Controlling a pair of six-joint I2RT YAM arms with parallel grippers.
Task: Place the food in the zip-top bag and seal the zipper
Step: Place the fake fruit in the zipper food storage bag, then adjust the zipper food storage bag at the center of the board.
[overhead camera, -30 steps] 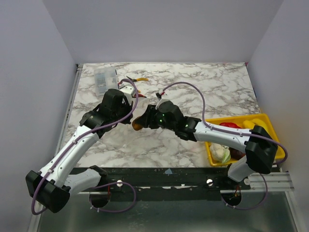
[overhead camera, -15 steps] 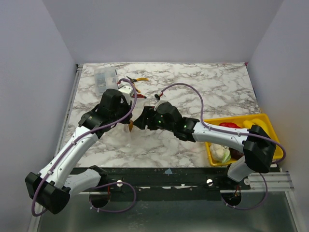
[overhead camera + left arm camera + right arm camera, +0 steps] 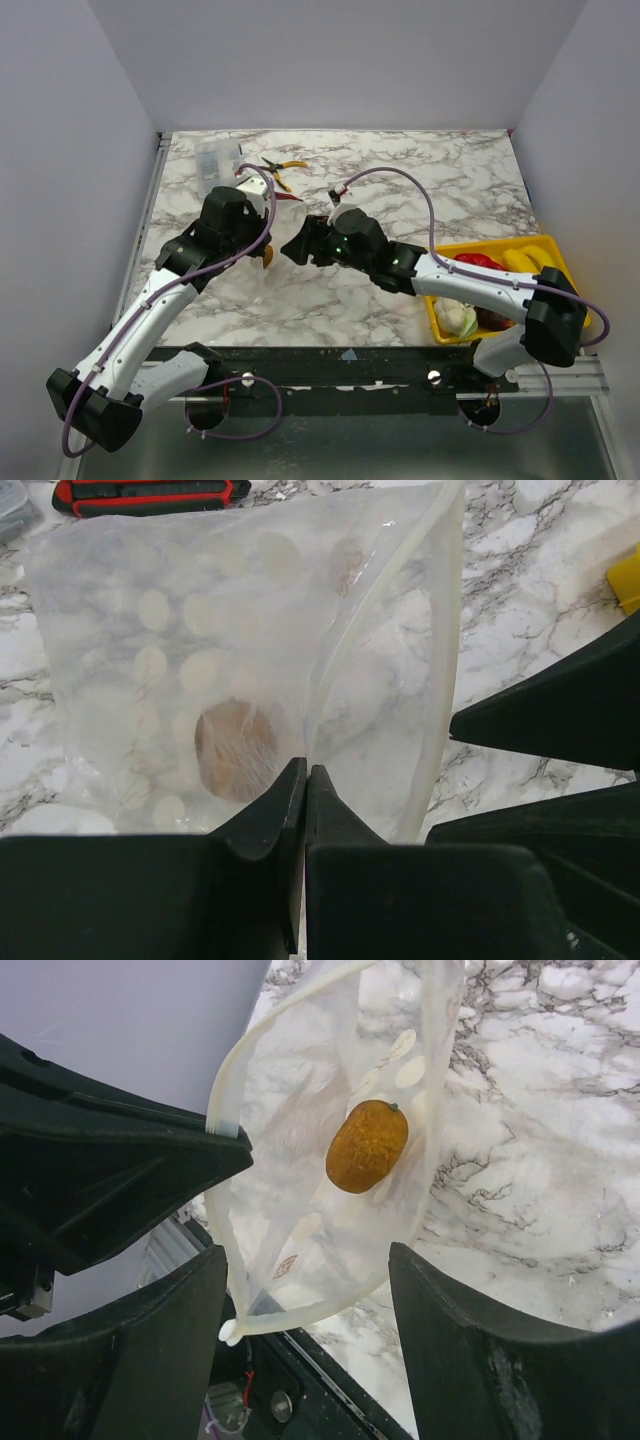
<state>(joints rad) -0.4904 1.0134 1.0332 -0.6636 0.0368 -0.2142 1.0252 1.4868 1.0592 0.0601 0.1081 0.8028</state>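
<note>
Left gripper (image 3: 305,775) clamped shut on the mouth edge of the zip-top bag (image 3: 200,630), left of the table (image 3: 450,180) centre. Orange piece (image 3: 366,1145) lies inside. Right gripper (image 3: 308,1260), fingers apart and empty, faces the mouth. Remaining food (image 3: 455,317) sits in yellow tray (image 3: 545,245), near-right corner; right arm nearer.

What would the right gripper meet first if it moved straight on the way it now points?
Most likely the zip-top bag: the open right gripper faces its gaping mouth, so it would brush the zipper rim or the film first, then the orange food piece inside. Depth is unclear.
</note>
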